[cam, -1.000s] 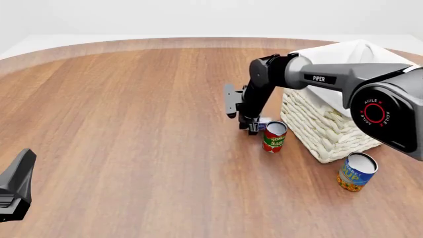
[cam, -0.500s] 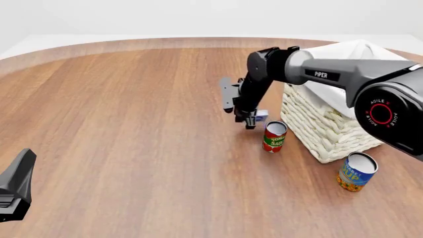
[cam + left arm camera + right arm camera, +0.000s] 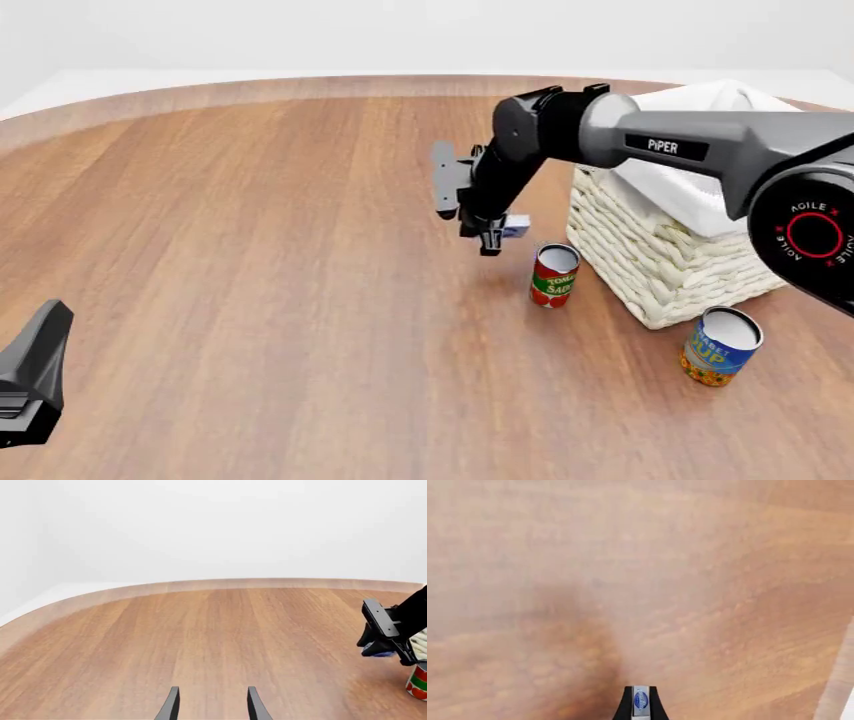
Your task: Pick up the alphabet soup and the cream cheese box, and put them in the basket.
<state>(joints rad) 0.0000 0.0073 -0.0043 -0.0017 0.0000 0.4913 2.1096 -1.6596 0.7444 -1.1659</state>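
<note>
Broad wooden worktop (image 3: 267,250), carrying everything. Cream wicker basket (image 3: 654,260) with white lining, standing to the right of the right fingers (image 3: 491,238) and a little nearer the camera, its rim about level with them. Alphabet soup (image 3: 721,346), upright on the worktop beside the basket's near corner, well apart from both sets of fingers and not yet handled. Smaller red tomato sauce can (image 3: 554,275), upright between the right fingers and the basket wall, just below and to the right of the fingertips, not touching them. Cream cheese box (image 3: 640,700), smallest of all, clamped edge-on between the right fingers and lifted clear of the worktop. Left fingers (image 3: 212,705) apart, holding nothing, far off to the left side.

Step in hand, by judgement: carrying the box to the basket. Best done by rising well above the folded lining before travelling sideways, passing over the red can rather than past it, keeping the clamp firm on the thin box. Release only once centred over the opening, low enough that the box cannot bounce out.
</note>
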